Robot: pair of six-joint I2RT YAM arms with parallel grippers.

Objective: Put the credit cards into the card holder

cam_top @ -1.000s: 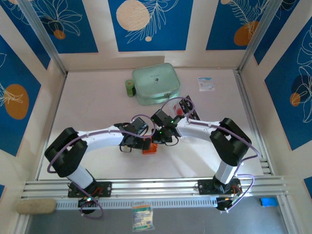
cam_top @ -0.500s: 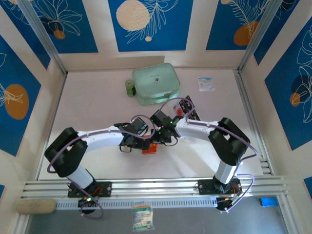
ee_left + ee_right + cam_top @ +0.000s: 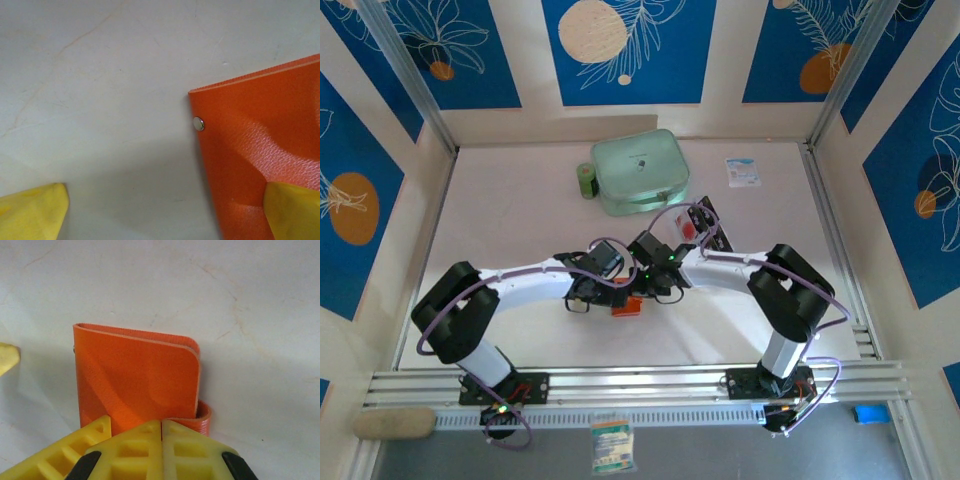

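The orange card holder (image 3: pixel 627 306) lies folded shut on the white table, between the two wrists. In the left wrist view it fills the right side (image 3: pixel 260 140), with a small metal stud (image 3: pixel 198 123) at its edge. My left gripper (image 3: pixel 165 215) is open: one yellow fingertip (image 3: pixel 292 210) is over the holder and the other is over bare table. My right gripper (image 3: pixel 161 440) is shut, its joined tips at the holder's near edge (image 3: pixel 135 380) with nothing between them. Black and red credit cards (image 3: pixel 705 222) lie behind the right arm, partly hidden by its cable.
A mint-green zip case (image 3: pixel 640 172) stands at the back centre, with a green roll (image 3: pixel 586 181) on its left. A white-and-blue packet (image 3: pixel 742 171) lies at the back right. Metal rails (image 3: pixel 640 385) run along the near edge.
The right arm has eased slightly left over the card holder, uncovering more of the cards behind it. The left arm and the holder have barely moved.
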